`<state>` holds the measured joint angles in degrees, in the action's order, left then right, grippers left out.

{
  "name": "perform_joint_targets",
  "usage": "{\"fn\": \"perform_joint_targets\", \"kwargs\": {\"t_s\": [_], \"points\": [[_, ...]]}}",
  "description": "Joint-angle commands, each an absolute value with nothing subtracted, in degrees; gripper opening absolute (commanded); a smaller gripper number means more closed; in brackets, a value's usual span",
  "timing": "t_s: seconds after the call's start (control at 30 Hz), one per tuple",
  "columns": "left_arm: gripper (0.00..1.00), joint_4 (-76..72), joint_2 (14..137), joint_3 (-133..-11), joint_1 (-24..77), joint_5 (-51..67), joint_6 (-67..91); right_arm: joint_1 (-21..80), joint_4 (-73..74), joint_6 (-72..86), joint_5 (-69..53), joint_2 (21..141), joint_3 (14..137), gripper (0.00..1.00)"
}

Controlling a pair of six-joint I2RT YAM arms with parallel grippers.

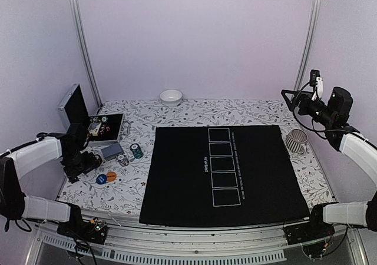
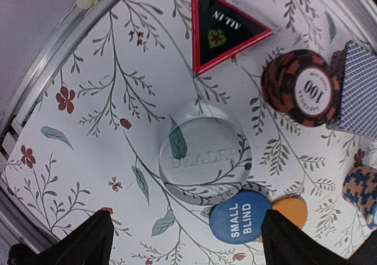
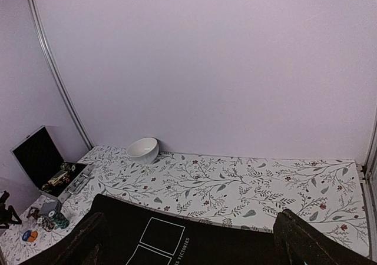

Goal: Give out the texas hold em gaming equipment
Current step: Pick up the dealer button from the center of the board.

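Left pincer (image 2: 185,225) hangs wide and empty just above the gear, holding nothing. My right pincer (image 3: 189,229), equally wide and empty, hangs high over the far right of the surface (image 1: 135,191).

By my reading the deal has barely begun. Every piece I can see lies bunched left of the mat (image 1: 177,176). The clear dealer button (image 2: 203,153) sits under my left wrist, with the small-blind disc (image 2: 238,221) touching an orange disc (image 2: 293,209) just beside it. The all-in marker (image 2: 227,26), a dark chip stack (image 2: 300,88) and the cards (image 2: 359,91) lie a little beyond, and green chips (image 1: 136,151) stand near the mat's left border. None of the mat's five white boxes carries a card or chip, so the whole spreading-out looks left to do.

Room is tight on the left. The rail (image 2: 53,59) runs close along the outer side of the cluster, the open case (image 1: 73,106) stands behind it, and the pieces crowd one another. A descent on the dealer button has bare cloth on its outer side only. To the right the mat offers broad flat space for setting pieces down. The bowl (image 1: 171,96) is well apart at the back.
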<state>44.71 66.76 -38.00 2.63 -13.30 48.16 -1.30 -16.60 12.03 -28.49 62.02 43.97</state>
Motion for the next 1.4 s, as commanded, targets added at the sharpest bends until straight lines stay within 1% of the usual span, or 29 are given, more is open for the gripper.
{"fn": "perform_joint_targets", "kwargs": {"t_s": [0.0,0.17,0.37,0.57,0.7,0.83,1.03,1.37], "points": [[0.9,44.22,68.87,-35.61,3.08,-10.77,50.94,-1.49,-16.0,13.16,-29.93,62.23,45.76,0.98],[0.89,38.59,70.19,-33.09,3.03,-9.39,51.04,-1.47,-16.15,13.48,-29.94,62.2,45.59,0.98],[0.89,36.03,76.7,-33.88,2.9,-8.73,50.19,-1.49,-16.21,13.95,-30.36,61.76,45.46,0.98],[0.85,31.37,79.38,-31.92,2.81,-5.4,50.72,-1.51,-16.15,14.58,-31.65,61.6,46.13,0.97],[0.82,30.32,79.3,-30.53,2.66,-5.06,51.3,-1.47,-16.17,14.76,-31.33,60.3,45.79,0.97],[0.81,30.2,78.08,-29.96,2.39,-5.85,51.65,-1.48,-15.83,14.62,-30.95,59.37,45.66,0.97],[0.79,28.97,77.85,-28.72,0.85,-4.24,51.81,-1.47,-15.82,14.08,-30.48,58.92,45.45,0.97],[0.78,27.6,75.01,-26.06,-2.07,-2.24,50.95,-1.49,-15.82,14.24,-31.1,59.07,45.55,0.97]]}}
